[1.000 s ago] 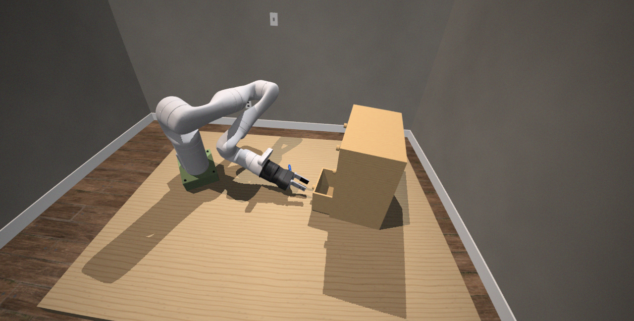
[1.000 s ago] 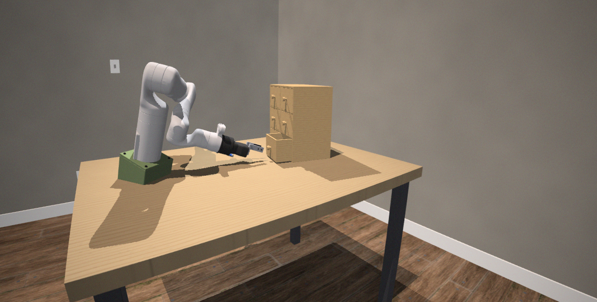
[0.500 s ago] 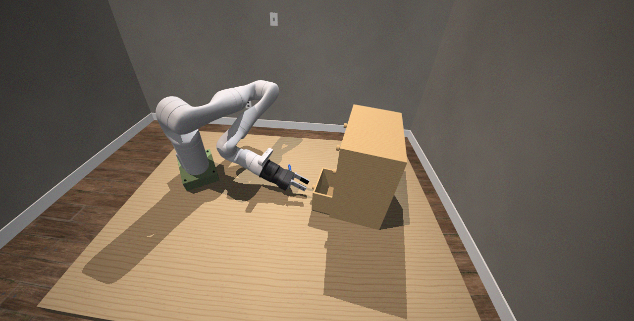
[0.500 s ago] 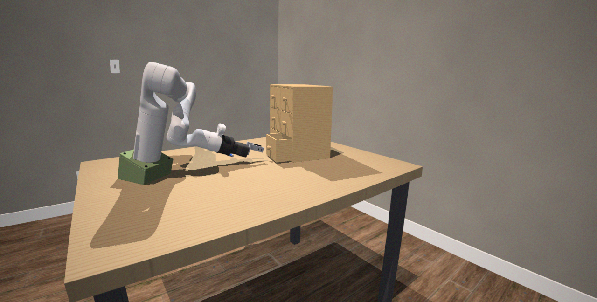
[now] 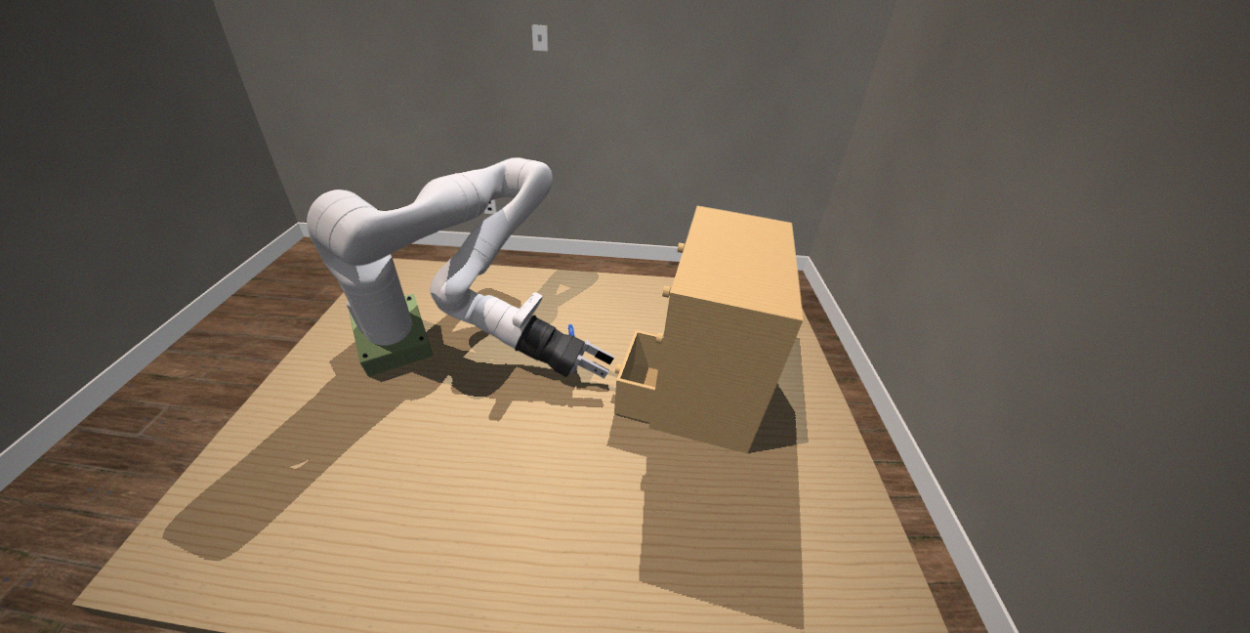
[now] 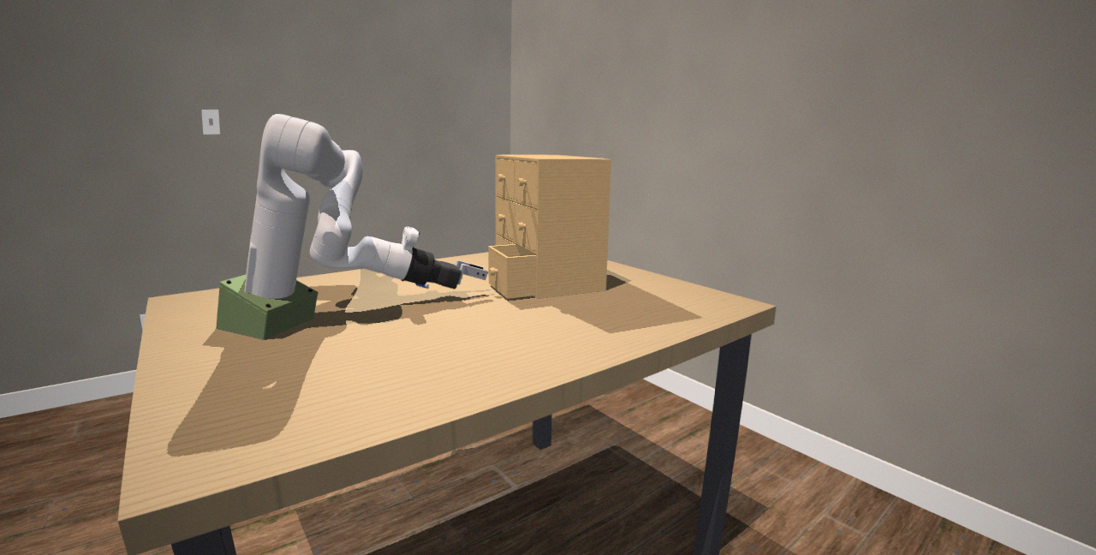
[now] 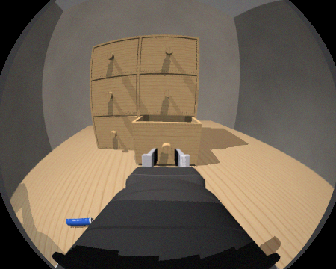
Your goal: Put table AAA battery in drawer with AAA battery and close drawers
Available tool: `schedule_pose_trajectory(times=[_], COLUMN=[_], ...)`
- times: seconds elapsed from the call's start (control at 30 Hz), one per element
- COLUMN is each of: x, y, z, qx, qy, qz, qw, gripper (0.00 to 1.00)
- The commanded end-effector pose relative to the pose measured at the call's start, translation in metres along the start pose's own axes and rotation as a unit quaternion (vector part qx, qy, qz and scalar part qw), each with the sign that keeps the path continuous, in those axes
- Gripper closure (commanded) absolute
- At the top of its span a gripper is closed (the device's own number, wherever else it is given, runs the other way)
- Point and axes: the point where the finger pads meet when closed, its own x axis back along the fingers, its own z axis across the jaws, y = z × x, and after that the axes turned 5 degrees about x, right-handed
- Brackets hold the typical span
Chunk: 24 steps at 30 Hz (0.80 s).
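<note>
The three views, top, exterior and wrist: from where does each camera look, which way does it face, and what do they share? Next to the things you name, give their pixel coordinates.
Top: high, facing down across the table; whole arm (image 5: 454, 191) visible.
Exterior: lower, beside the table, facing arm and chest (image 5: 733, 262) (image 6: 574, 222) (image 7: 116, 95); whole arm visible.
Wrist: on the arm, facing the drawer fronts; black gripper body and jaws show.
Top and exterior share the pulled-out drawer (image 5: 635, 401) (image 6: 515, 276) (image 7: 167, 136).
</note>
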Motion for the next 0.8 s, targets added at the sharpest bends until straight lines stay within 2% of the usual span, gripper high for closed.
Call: schedule_pose_trajectory(times=[0.0,0.77], x=[-0.002,-0.02], y=[-0.002,-0.009], z=[0.001,0.002], qx=[-0.002,-0.002], qy=[0.002,0.002], qz=[0.001,0.001], qw=[1.0,1.0], gripper=[0.33,0.33])
